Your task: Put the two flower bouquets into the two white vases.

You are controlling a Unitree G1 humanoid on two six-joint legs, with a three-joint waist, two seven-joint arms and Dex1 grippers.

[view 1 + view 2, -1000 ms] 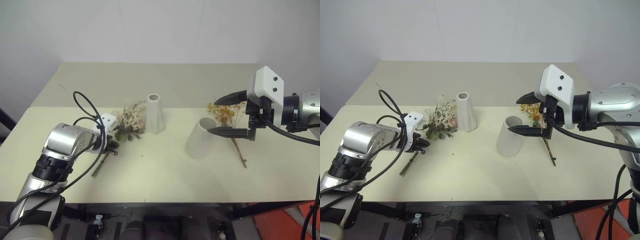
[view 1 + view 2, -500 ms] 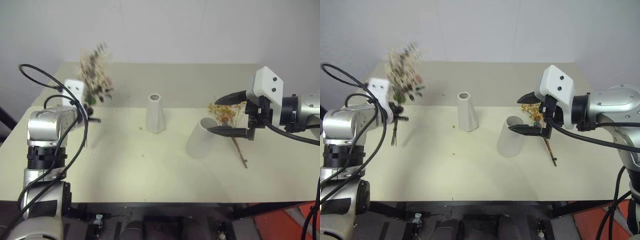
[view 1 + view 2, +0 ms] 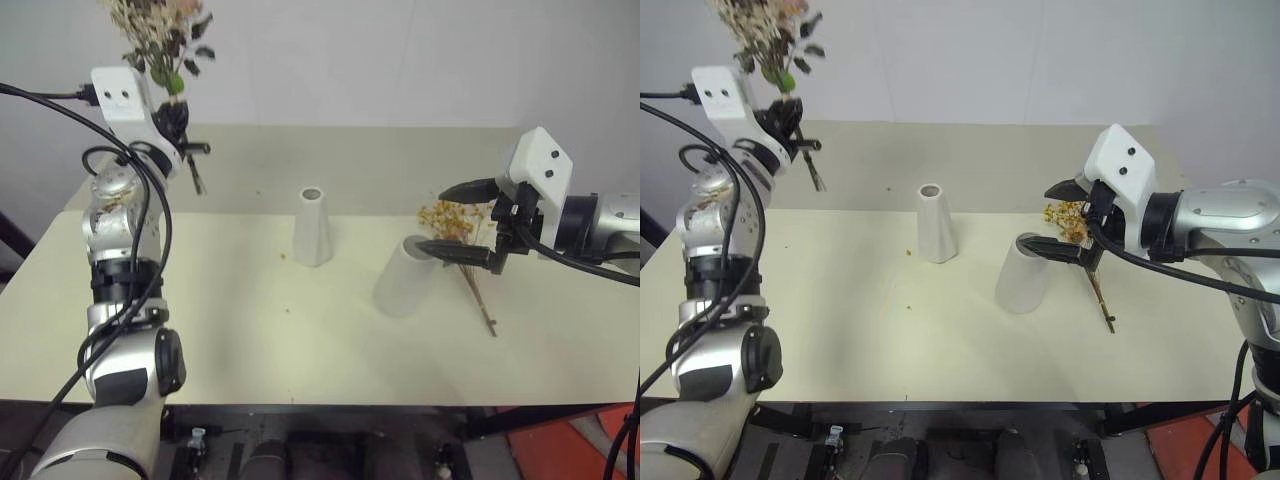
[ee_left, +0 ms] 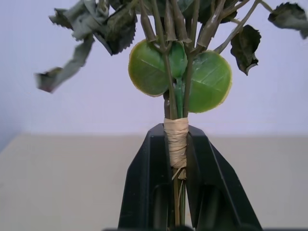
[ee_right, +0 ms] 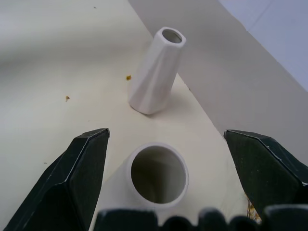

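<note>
Step in hand: carrying the rose bouquet (image 3: 160,30) toward a vase, as I judge it from the raised arm.
Left end effector (image 4: 176,163): pressed together on the bouquet's stems at the raffia binding, blooms up, stem ends hanging below the grip, high over the counter's far left corner.
Right end effector (image 5: 166,159): spread wide, empty, hovering just above the wide vase (image 3: 402,276), one finger to each side of its mouth.
Slim vase (image 3: 311,227): upright near the counter's (image 3: 300,350) middle, narrow mouth open and unobstructed.
Wide vase: just right of the slim one, apart from it, mouth broad and empty.
Yellow bouquet (image 3: 455,228): lying on the counter beside the wide vase, toward the right edge, stems pointing to the near edge.
Which vase: the bundled rose stems look thin; the slim vase probably suits them better, as the right arm hangs over the wide one.
Doing it well: keep the stems vertical, line the stem ends over the mouth before lowering, descend slowly.
Risk: a sideways nudge could topple the slim cone; leaves may catch on a rim.
</note>
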